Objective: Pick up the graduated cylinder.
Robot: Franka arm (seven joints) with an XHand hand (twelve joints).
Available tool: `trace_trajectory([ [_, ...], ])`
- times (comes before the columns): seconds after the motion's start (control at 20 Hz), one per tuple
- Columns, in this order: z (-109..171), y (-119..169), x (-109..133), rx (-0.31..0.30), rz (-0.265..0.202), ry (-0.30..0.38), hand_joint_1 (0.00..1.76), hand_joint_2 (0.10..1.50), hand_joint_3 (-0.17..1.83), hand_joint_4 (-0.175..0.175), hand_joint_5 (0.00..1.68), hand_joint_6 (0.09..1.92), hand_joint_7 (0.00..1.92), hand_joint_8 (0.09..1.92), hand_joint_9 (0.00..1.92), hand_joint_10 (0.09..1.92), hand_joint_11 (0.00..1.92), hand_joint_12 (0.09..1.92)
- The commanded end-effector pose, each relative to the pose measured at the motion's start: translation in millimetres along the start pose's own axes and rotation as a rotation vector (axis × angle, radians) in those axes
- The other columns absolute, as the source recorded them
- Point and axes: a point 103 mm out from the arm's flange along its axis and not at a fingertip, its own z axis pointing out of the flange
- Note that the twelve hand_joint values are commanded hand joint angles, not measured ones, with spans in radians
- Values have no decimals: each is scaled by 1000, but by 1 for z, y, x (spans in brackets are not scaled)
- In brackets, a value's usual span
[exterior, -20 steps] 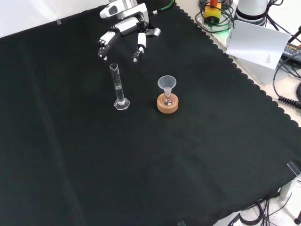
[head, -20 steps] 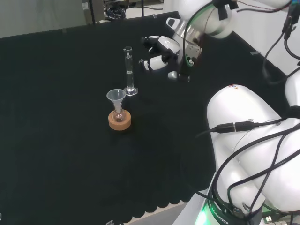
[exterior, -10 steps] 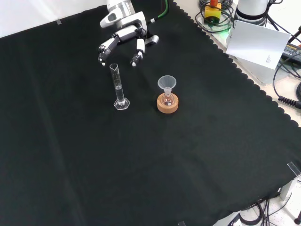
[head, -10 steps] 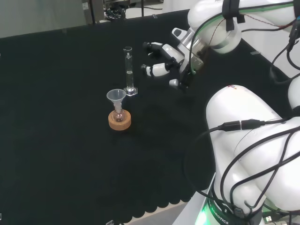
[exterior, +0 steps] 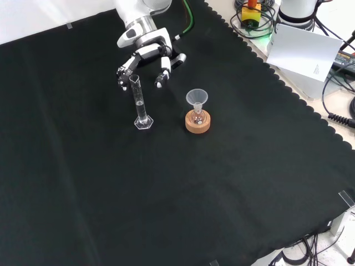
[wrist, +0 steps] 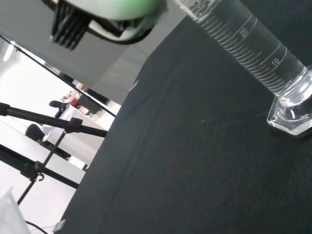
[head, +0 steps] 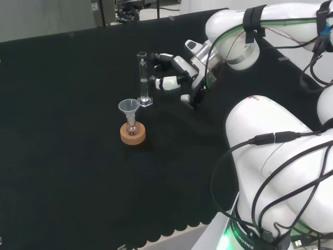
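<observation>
In the head view, 1 cork stand [head: 132,134] sits on the black cloth [head: 62,130], carrying 1 small round flask [head: 132,125] with 1 clear funnel [head: 129,107] in its neck. Just behind the stand and slightly to its right stands 1 graduated cylinder [head: 142,78], upright on its clear foot and with some clear liquid in its lower part. To the right of the cylinder, near its upper half, is the hand [head: 177,75], spread wide with its fingers [head: 162,82] reaching toward the glass, close to it but not closed round it. Further right are the arm's white links [head: 270,151].

In the front view the cylinder [exterior: 140,102] stands left of the stand [exterior: 198,123], and the hand [exterior: 145,54] hangs above the cylinder's top, fingers apart on either side of the rim.

The wrist view shows the cylinder [wrist: 253,53] close up, with printed graduations and its hexagonal foot resting on the cloth.
</observation>
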Motion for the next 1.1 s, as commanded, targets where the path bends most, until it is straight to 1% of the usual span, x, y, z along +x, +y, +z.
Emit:
trace_trajectory([
  [0.05,11,2,-8,16,-16,45,996,584,628,-28,511,87,370,617,524,571,215,1350],
  [0.2,13,3,-9,20,-23,56,998,581,631,-28,514,87,358,611,524,569,221,1349],
  [0.3,14,4,-9,5,-29,59,1001,578,636,-27,518,87,368,612,538,569,236,1344],
  [0.65,22,11,-8,-8,-46,91,1016,573,647,-25,547,87,408,618,589,570,296,1334],
  [0.9,29,16,-8,2,-54,98,1015,572,644,-25,564,87,431,618,615,564,323,1322],
  [1.0,31,19,-5,4,-64,95,1023,578,642,-24,571,87,436,613,622,555,332,1313],
  [1.1,33,21,-3,1,-69,113,1036,588,644,-24,582,87,439,610,624,550,336,1310],
])
